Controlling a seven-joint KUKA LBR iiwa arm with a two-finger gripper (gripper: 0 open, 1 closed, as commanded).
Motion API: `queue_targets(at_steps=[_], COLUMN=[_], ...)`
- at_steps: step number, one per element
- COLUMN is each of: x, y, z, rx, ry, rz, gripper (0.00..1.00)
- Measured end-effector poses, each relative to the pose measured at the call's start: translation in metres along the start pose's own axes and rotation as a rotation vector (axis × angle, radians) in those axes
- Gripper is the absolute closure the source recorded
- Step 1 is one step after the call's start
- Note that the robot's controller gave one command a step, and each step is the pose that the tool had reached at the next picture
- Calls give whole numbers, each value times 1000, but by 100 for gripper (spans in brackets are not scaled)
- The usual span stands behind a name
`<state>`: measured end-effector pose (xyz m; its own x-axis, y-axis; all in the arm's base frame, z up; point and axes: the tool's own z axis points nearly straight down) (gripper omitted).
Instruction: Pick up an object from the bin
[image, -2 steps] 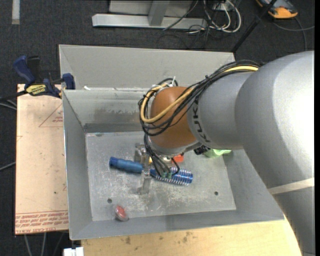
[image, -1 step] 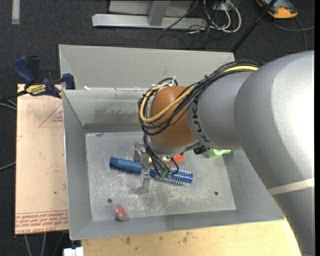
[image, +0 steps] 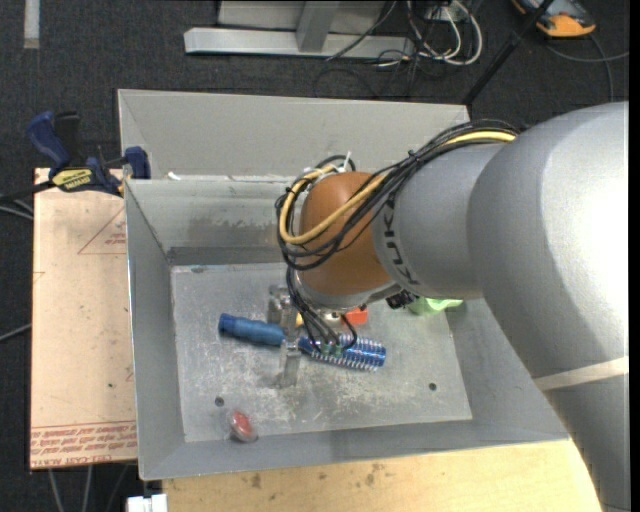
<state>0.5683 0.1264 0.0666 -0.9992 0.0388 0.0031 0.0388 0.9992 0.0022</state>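
Roughly at the centre of the bin floor (image: 400, 395), the gripper (image: 290, 358), spread or pressed together one cannot tell, meets the right end of a blue cylinder (image: 250, 329), probably light, stiff and slick, best pinched across mid-shaft.

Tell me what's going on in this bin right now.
A robot arm reaches in from the right, with its gripper low over the middle of the grey bin. It sits at the right end of a blue handle, next to a blue ridged piece. A small pink lump lies near the front wall. Whether anything is gripped is unclear.
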Motion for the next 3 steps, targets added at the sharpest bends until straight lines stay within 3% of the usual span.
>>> queue_targets(at_steps=[2,3], x=[-1,-1], y=[1,1], z=[0,-1], rx=[-4,-4], ry=[-1,-3], rz=[3,3], gripper=[0,100])
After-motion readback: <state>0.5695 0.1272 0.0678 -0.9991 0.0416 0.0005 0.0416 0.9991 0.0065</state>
